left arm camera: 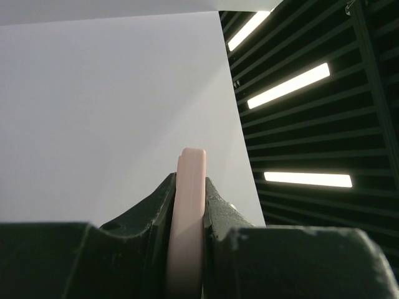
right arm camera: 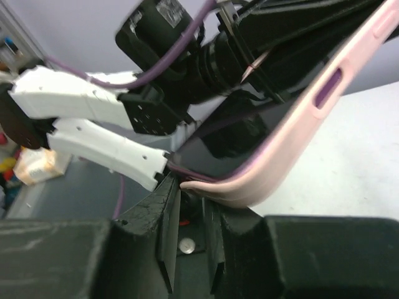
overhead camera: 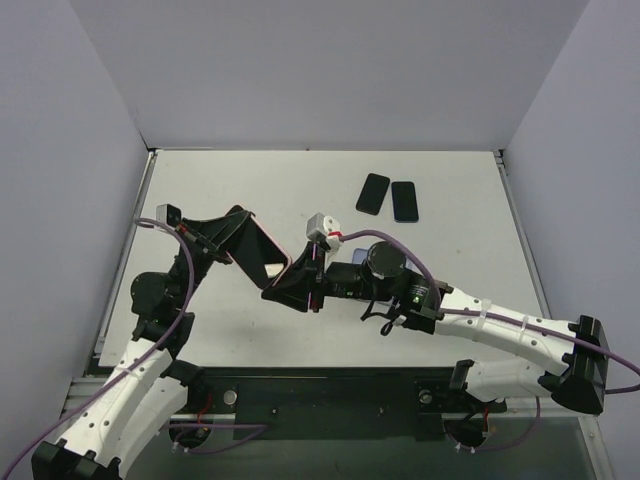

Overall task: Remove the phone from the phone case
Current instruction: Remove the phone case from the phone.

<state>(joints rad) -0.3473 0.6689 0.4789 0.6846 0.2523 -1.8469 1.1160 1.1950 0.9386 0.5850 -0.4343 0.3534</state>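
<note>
Overhead view of two robot arms holding a pink case [right arm camera: 290,137] between them, raised off the white bench [overhead camera: 240,180]. The case's long axis ran from far left down to near right, and it was tilted. The left pincer [left arm camera: 189,187] was closed tight on the far-left end, with the thin pink edge pinched between both fingers. The right pincer [right arm camera: 193,199] was closed narrowly on the opposite, near-right corner, a finger either side of the rounded lip. Both pincers touched the case, so neither arm was nearer. The dark phone [right arm camera: 230,143] sat inside the case, its glossy screen under the pink rim, with no part seen lifted out. The next move probably turned on that near-right corner: peeling the lip off the phone while the left pincer steadied the far end. Two dark slabs [overhead camera: 372,193] lay side by side at the bench's far right, well apart from the arms
</note>
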